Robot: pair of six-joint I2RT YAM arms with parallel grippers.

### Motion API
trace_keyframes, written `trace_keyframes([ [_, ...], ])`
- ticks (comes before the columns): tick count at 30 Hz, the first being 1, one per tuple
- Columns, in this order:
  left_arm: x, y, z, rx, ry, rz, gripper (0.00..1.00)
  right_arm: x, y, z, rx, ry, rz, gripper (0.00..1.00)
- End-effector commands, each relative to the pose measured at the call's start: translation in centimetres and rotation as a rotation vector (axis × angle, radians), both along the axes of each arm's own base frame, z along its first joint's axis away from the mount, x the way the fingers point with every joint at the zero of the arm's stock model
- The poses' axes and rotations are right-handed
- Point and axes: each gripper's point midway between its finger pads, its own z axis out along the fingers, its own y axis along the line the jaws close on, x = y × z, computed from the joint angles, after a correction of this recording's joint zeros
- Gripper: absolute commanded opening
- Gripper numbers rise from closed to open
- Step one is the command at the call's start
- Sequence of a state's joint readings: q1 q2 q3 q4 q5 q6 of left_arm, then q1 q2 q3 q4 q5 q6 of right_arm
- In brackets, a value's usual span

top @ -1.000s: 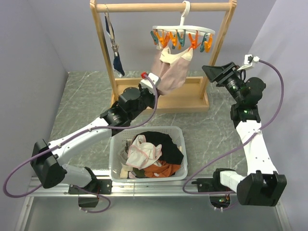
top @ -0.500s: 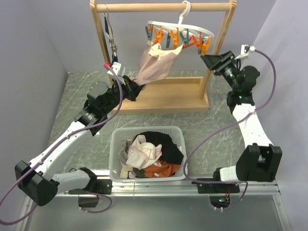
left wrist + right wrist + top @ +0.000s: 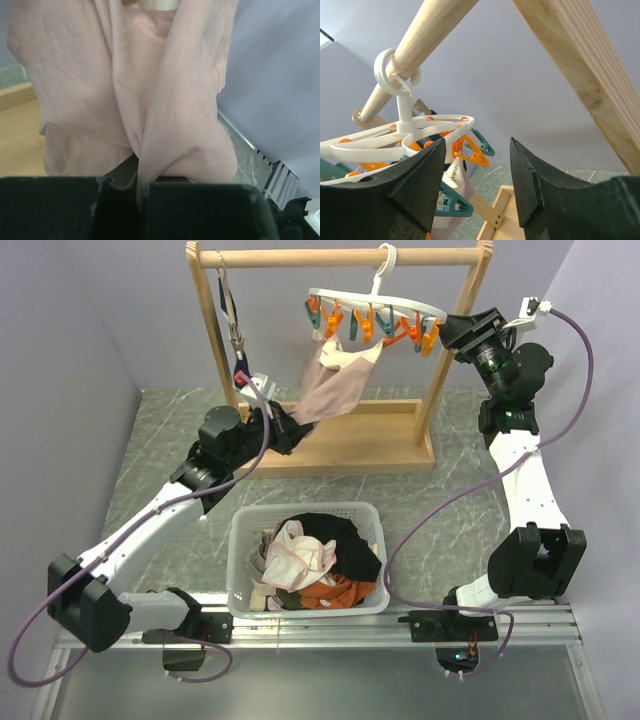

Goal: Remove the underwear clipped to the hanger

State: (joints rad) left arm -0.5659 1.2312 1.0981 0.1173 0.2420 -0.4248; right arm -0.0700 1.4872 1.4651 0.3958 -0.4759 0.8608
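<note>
Over the last second the left jaws have swung out from under the hanger [image 3: 375,302] toward the left of the frame. They have since eased back a little and now sit low at centre left by the wooden rack [image 3: 340,255]. They are clamped fully down on a fold of the pale pink-beige underwear [image 3: 335,380], and the left wrist view shows cloth bunched between them [image 3: 165,100].

The garment is now drawn out in a slant from the pegs [image 3: 375,325] down to the grip. Its top edge still looks caught under the ring, so the pull has probably not freed it yet.

The right jaws have risen from mid-height to the hanger's right end at upper right. They stand partly open and hold nothing, with the white ring [image 3: 405,132] just ahead of them.

That looks like bracing for the next tug. The black piece [image 3: 325,530] and the pink-edged one [image 3: 300,555] lie in the basket [image 3: 240,530] on the surface, so this is likely the last one
</note>
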Motion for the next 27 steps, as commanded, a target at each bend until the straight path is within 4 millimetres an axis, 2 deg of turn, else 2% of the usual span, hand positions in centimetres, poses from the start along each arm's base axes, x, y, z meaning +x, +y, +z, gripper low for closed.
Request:
trace_keyframes([
  [1,0.2,-1.5,0.7,-0.031,-0.013,-0.068,0.01,-1.2,0.8,2.5,-0.016,-0.088,0.043,0.61],
  [3,0.4,-2.1,-0.3,-0.028,0.004,-0.091,0.01,-1.7,1.3,2.9,-0.027,-0.099,0.08,0.61],
  [4,0.8,-2.6,-1.3,-0.014,0.023,-0.101,0.01,-1.8,1.6,3.0,-0.034,-0.105,0.097,0.61],
  [7,1.5,-3.8,-2.2,-0.003,0.033,-0.123,0.01,-2.4,2.5,3.5,-0.054,-0.12,0.144,0.61],
  [12,1.8,-7.0,-2.3,0.018,0.016,-0.169,0.01,-3.0,3.3,4.3,-0.074,-0.149,0.189,0.62],
  [13,2.2,-7.8,-3.2,0.03,0.03,-0.176,0.01,-3.0,3.6,4.4,-0.076,-0.15,0.199,0.62],
  [15,2.4,-8.9,-2.7,0.016,0.028,-0.19,0.01,-3.3,4.0,5.1,-0.08,-0.168,0.22,0.62],
  [16,2.8,-9.4,-3.5,0.017,0.044,-0.195,0.01,-3.5,4.5,5.1,-0.087,-0.17,0.239,0.62],
  [17,3.0,-9.8,-3.1,0.003,0.035,-0.199,0.01,-3.9,4.8,5.8,-0.097,-0.188,0.25,0.62],
  [19,3.6,-10.4,-3.8,-0.003,0.058,-0.202,0.01,-3.9,5.5,5.7,-0.11,-0.183,0.278,0.62],
  [20,3.9,-10.7,-3.2,-0.014,0.049,-0.202,0.01,-4.3,6.1,5.7,-0.123,-0.188,0.3,0.62],
  [22,4.4,-11.2,-3.6,-0.02,0.062,-0.208,0.01,-4.6,6.6,5.9,-0.135,-0.192,0.319,0.62],
  [24,4.9,-11.8,-3.0,-0.04,0.062,-0.212,0.01,-4.7,6.8,5.9,-0.153,-0.196,0.33,0.62],
  [25,5.3,-12.2,-3.7,-0.04,0.081,-0.218,0.02,-5.0,8.0,5.6,-0.159,-0.188,0.362,0.62],
  [26,5.5,-12.5,-3.0,-0.064,0.085,-0.222,0.02,-5.3,8.5,5.8,-0.175,-0.198,0.376,0.62],
  [27,5.8,-13.0,-3.7,-0.066,0.102,-0.229,0.03,-5.2,8.9,5.4,-0.181,-0.181,0.389,0.63],
])
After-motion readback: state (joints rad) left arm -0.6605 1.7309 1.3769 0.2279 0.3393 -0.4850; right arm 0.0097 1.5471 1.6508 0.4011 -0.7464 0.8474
